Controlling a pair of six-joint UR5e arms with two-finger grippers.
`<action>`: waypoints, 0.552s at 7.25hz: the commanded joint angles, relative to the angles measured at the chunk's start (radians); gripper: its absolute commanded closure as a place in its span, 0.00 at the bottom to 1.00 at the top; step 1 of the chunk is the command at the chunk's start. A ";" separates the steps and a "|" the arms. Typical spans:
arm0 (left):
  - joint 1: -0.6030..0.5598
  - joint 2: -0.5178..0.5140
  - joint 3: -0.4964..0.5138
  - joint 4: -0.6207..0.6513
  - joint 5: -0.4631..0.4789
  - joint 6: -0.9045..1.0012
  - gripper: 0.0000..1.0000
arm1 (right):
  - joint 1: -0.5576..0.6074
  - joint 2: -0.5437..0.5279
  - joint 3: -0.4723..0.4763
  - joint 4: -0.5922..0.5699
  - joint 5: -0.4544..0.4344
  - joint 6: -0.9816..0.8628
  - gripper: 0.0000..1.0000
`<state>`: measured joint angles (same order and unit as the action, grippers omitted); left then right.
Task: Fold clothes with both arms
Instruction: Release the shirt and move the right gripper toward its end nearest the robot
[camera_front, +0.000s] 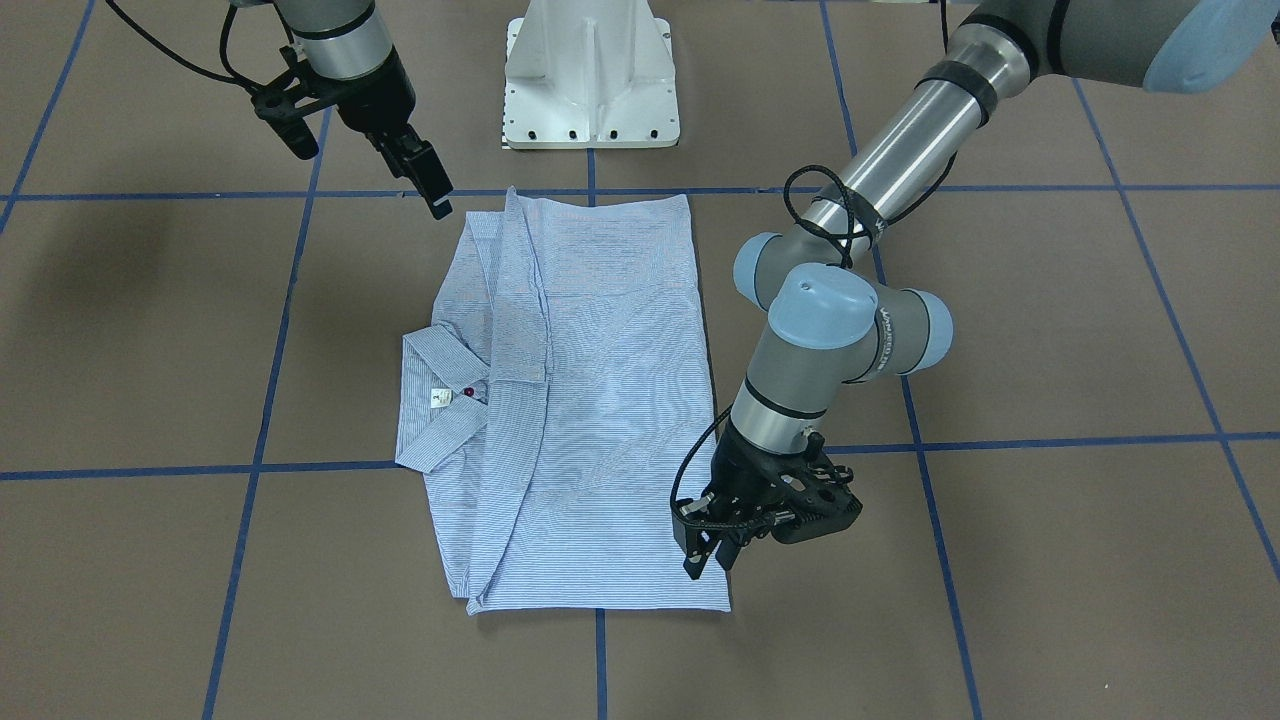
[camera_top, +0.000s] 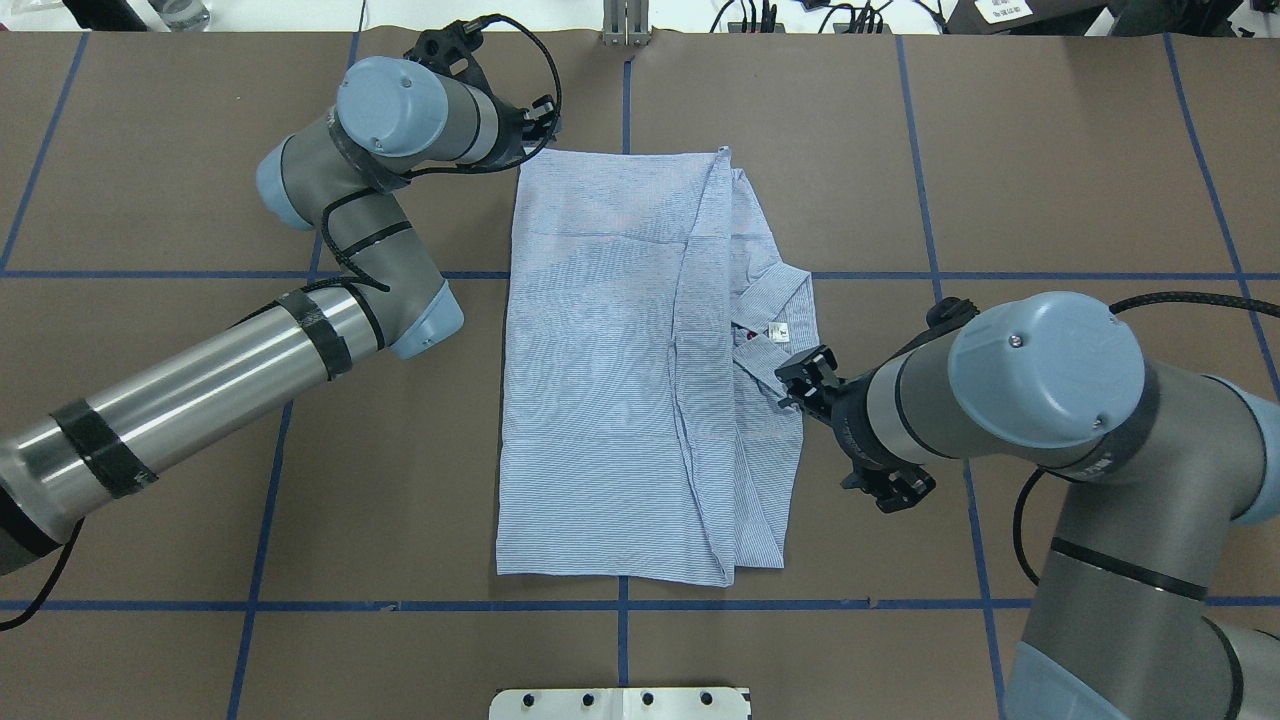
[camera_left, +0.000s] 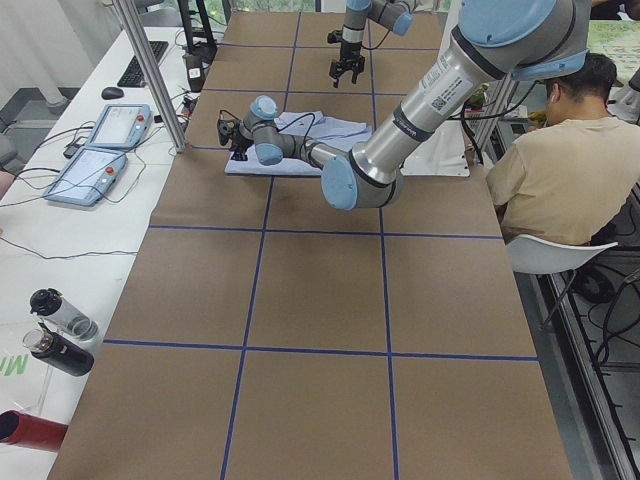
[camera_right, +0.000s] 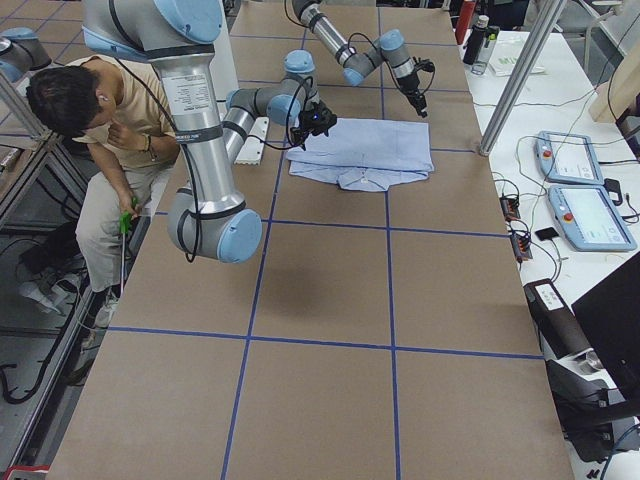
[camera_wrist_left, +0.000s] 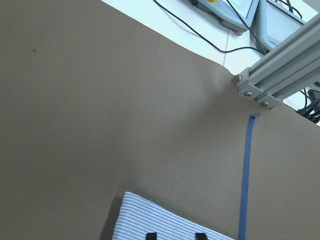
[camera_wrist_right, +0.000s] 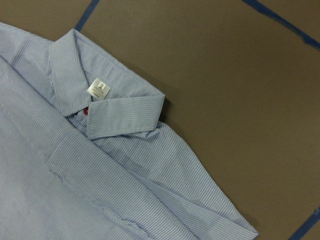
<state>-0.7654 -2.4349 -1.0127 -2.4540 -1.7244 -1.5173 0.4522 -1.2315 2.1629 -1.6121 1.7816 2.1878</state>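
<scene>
The light blue striped shirt (camera_front: 600, 400) (camera_top: 600, 380) lies flat on the brown table, folded into a long rectangle. Its collar (camera_front: 430, 400) (camera_wrist_right: 75, 75) and white label (camera_wrist_right: 98, 89) stick out on my right side. My left gripper (camera_front: 712, 558) (camera_wrist_left: 175, 236) is open, low over the shirt's far corner on my left, with its two fingertips apart above the cloth and nothing held. My right gripper (camera_front: 435, 195) (camera_top: 795, 380) hangs raised beside the collar edge. It looks open and empty, and its fingers do not show in the right wrist view.
The white pedestal base (camera_front: 590, 80) stands just behind the shirt. A seated person (camera_right: 90, 130) is beside the table on the robot's side. Teach pendants (camera_right: 580, 190) and an aluminium post (camera_wrist_left: 280, 65) stand along the far edge. Blue tape lines (camera_front: 600, 660) cross the table.
</scene>
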 joint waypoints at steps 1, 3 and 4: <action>-0.008 0.188 -0.256 0.001 -0.120 0.006 0.01 | -0.123 0.084 -0.073 -0.073 -0.136 -0.108 0.00; -0.046 0.328 -0.438 0.009 -0.240 0.011 0.01 | -0.234 0.122 -0.084 -0.194 -0.230 -0.369 0.00; -0.054 0.385 -0.501 0.010 -0.269 0.011 0.01 | -0.251 0.129 -0.107 -0.215 -0.232 -0.510 0.00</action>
<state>-0.8025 -2.1309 -1.4196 -2.4454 -1.9400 -1.5078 0.2405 -1.1179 2.0780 -1.7832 1.5712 1.8548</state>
